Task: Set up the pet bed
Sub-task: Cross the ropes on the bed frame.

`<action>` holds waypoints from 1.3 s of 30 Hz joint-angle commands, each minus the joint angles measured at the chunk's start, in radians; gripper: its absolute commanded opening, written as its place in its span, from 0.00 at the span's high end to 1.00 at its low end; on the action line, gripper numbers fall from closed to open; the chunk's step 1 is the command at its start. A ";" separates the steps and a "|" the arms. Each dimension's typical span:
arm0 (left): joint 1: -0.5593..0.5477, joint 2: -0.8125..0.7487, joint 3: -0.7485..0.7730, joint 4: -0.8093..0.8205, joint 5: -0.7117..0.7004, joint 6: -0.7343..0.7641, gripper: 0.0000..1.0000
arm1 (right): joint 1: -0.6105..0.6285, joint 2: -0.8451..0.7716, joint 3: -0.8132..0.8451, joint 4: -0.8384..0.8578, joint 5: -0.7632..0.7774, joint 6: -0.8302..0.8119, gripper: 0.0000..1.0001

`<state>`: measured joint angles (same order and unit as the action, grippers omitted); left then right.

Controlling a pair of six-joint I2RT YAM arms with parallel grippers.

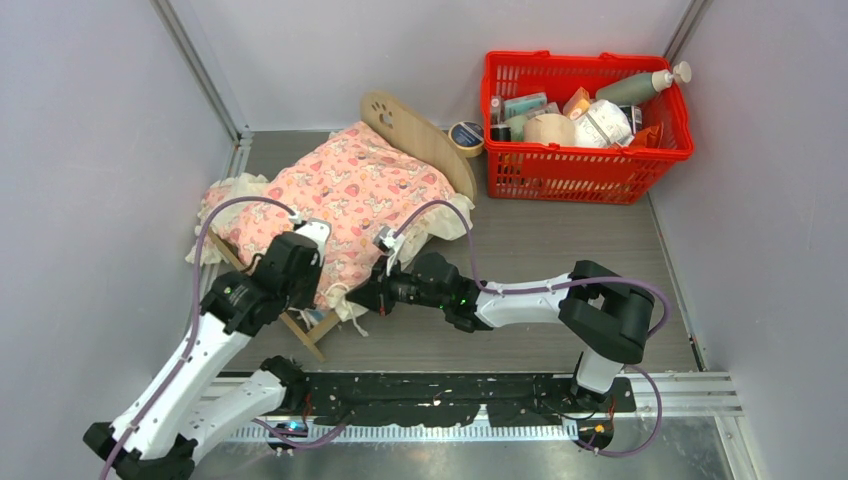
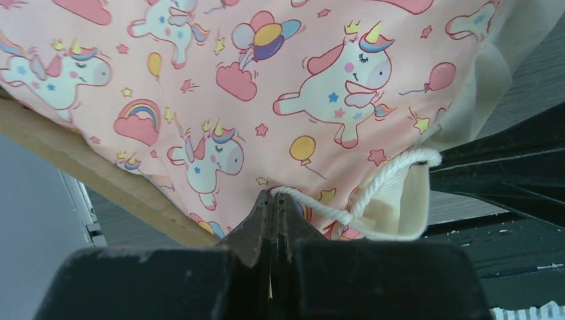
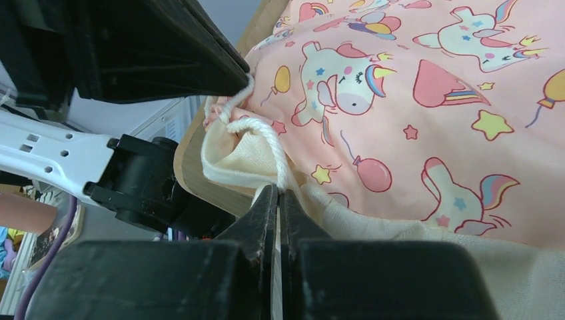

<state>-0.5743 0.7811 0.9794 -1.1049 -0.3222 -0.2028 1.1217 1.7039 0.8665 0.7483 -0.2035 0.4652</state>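
Blanket [image 1: 350, 195] is lying over the pet bed [image 1: 412, 127] at centre-left of the top view, with left jaws and right jaws both pinching shut on its white cord [image 3: 264, 131] at the lower corner. I reckon uneven tugging is risking dragging the blanket askew or tipping the frame.

Beside the headboard [image 1: 415, 130], basket [image 1: 585, 160] and tape roll [image 1: 466, 138] block passage; tabletop [image 1: 560, 240] rightward open.

Robot lab test cell, plain grey wall panels [image 1: 90, 150] in aluminium framing [image 1: 200, 70], left arm [image 1: 190, 365] and right arm [image 1: 530, 300] bolted to a black mounting plate [image 1: 440, 395], grey wood-grain table [image 1: 560, 240], red basket [image 1: 570, 172] of mixed props
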 commanded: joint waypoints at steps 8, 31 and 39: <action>0.004 0.116 -0.034 -0.087 0.107 -0.315 0.94 | -0.015 -0.059 -0.029 0.058 0.011 -0.017 0.94; 0.004 -0.078 0.051 -0.379 -0.264 -0.942 0.43 | -0.023 -0.113 -0.011 -0.060 0.059 -0.050 0.85; 0.004 -0.163 -0.145 -0.210 -0.128 -1.016 0.45 | -0.019 -0.131 -0.005 -0.107 0.080 -0.047 0.82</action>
<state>-0.5735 0.6270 0.8875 -1.4273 -0.5232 -1.1305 1.1023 1.6245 0.8303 0.6529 -0.1505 0.4370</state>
